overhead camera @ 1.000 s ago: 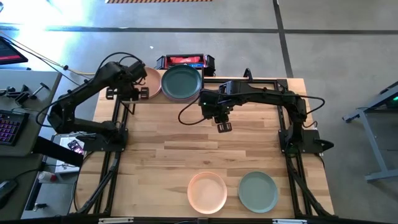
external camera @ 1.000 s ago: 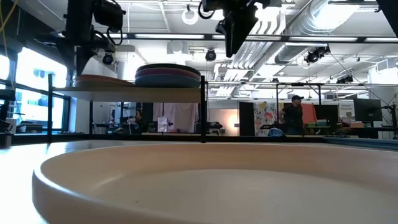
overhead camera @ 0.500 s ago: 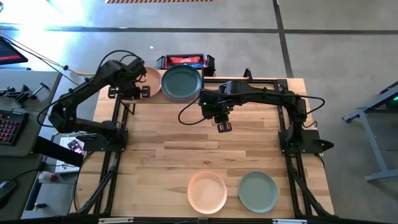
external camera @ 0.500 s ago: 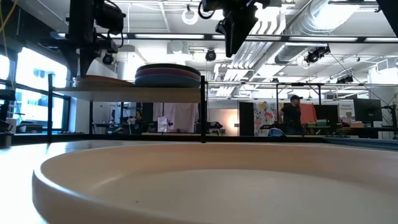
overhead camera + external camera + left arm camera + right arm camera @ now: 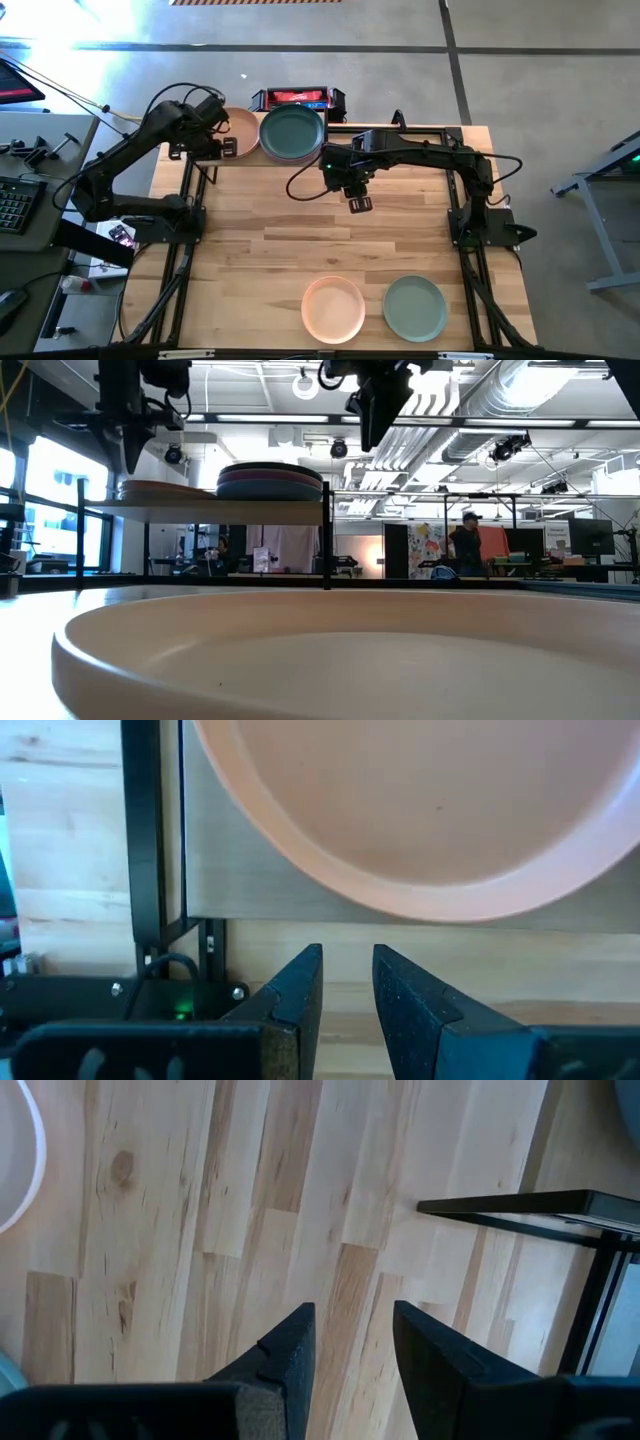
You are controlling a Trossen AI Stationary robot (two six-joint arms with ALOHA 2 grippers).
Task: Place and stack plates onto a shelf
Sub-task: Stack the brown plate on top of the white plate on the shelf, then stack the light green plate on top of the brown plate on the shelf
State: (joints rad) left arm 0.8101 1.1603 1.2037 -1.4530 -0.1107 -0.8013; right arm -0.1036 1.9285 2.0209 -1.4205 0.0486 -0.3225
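The shelf (image 5: 252, 152) stands at the table's far left edge. On its board rest a peach plate (image 5: 241, 131) and, to the right, a stack of plates topped by a dark teal one (image 5: 292, 132); the low view shows the stack (image 5: 270, 482) beside the peach plate (image 5: 160, 490). My left gripper (image 5: 212, 141), open, hovers just left of the peach plate's rim (image 5: 420, 905) without touching it. My right gripper (image 5: 360, 204), open, hangs over bare table right of the shelf. Another peach plate (image 5: 333, 308) and a sage green plate (image 5: 414, 307) lie near the table's near edge.
A red and black box (image 5: 297, 98) sits behind the shelf. The shelf's black frame leg (image 5: 530, 1210) shows close to my right gripper. The near peach plate's rim (image 5: 300, 650) fills the low view's foreground. Bare wood (image 5: 300, 240) stretches across the table's middle.
My left gripper has drawn back toward the table's left edge and risen a little, coming off the peach plate on the shelf; more of that plate now shows. The plate has stayed on the shelf board.
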